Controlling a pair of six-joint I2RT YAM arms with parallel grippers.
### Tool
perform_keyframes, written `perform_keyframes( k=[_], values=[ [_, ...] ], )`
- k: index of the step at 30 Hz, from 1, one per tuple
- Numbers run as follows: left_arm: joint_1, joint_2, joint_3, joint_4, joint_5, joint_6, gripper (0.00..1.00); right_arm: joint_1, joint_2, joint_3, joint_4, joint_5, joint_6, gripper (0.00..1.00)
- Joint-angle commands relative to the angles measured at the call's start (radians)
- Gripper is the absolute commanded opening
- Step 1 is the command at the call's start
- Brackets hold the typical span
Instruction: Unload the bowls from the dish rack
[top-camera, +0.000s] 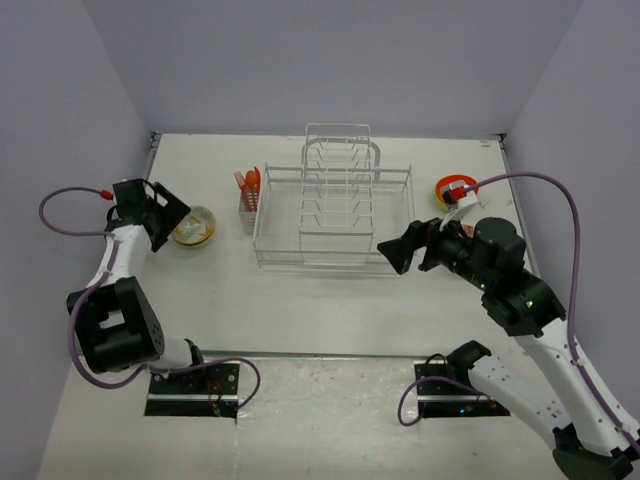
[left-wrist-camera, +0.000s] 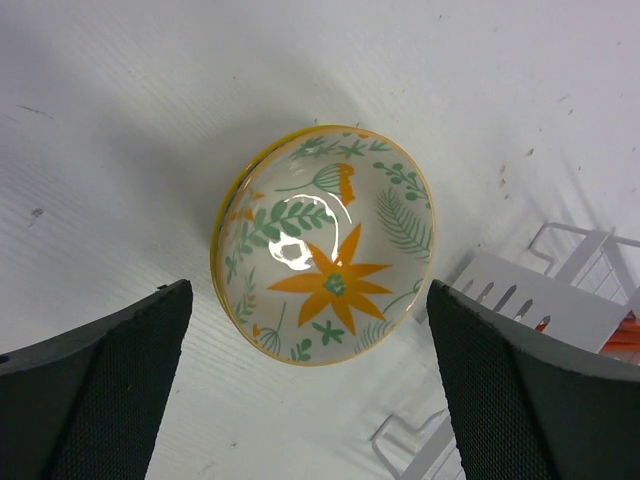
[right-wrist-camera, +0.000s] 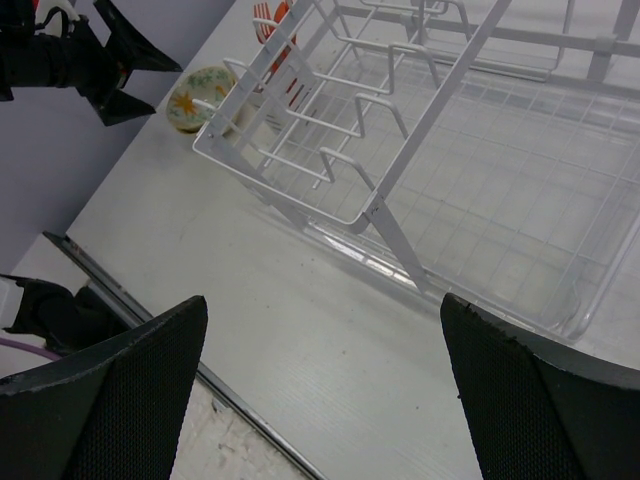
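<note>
Dish rack (top-camera: 330, 210), white wire with a taller middle row of upright slots, stands mid-table (top-camera: 300, 310) and is the biggest thing we see. Just off the rack's near right corner hangs the right gripper (top-camera: 412, 248), its jaws spread wide with nothing between them, pointed toward the rack; its wrist view looks across the wire floor. Well to the left of the rack hangs the left gripper (top-camera: 165, 220), jaws likewise spread wide, both fingers above the rim of the cream bowl (left-wrist-camera: 325, 245) and, as far as we can see, touching neither side. That bowl, painted inside with an orange flower and green leaves, sits upright on the table left of the rack, beyond the cutlery holder (top-camera: 246, 208). A yellow-green bowl (top-camera: 200, 240) seems to sit beneath it (only its rim shows). An orange bowl (top-camera: 455, 190) lies right of the rack's far right corner, partly hidden by the right arm. The cutlery holder, at the rack's left side, carries orange utensils (top-camera: 250, 180).
</note>
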Motion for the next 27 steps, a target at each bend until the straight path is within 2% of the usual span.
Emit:
perform_keyframes(
  k=[1, 4, 8, 9, 12, 18, 23, 27],
  values=[
    [-0.002, -0.061, 0.047, -0.058, -0.027, 0.025, 1.0, -0.001, -0.008, 0.001, 0.036, -0.017, -0.019, 0.99],
    [-0.002, -0.13, 0.064, -0.096, -0.013, 0.065, 1.0, -0.003, -0.002, 0.001, 0.031, 0.011, -0.021, 0.99],
    [-0.046, -0.271, 0.089, -0.178, -0.059, 0.157, 1.0, -0.001, -0.001, 0.005, 0.013, 0.175, -0.007, 0.99],
    [-0.097, -0.335, 0.11, -0.205, -0.144, 0.177, 1.0, -0.001, -0.001, 0.013, -0.001, 0.209, 0.0, 0.99],
    [-0.21, -0.429, 0.133, -0.292, -0.272, 0.231, 1.0, -0.001, -0.011, 0.042, -0.062, 0.354, 0.02, 0.99],
    [-0.232, -0.682, 0.149, -0.393, -0.266, 0.326, 1.0, -0.001, -0.074, 0.12, -0.182, 0.626, 0.019, 0.99],
    [-0.267, -0.779, 0.161, -0.446, -0.263, 0.341, 1.0, -0.001, -0.148, 0.105, -0.219, 0.704, -0.038, 0.99],
    [-0.306, -0.901, 0.085, -0.432, -0.302, 0.372, 1.0, -0.001, -0.218, 0.098, -0.248, 0.715, -0.041, 0.99]
  ],
)
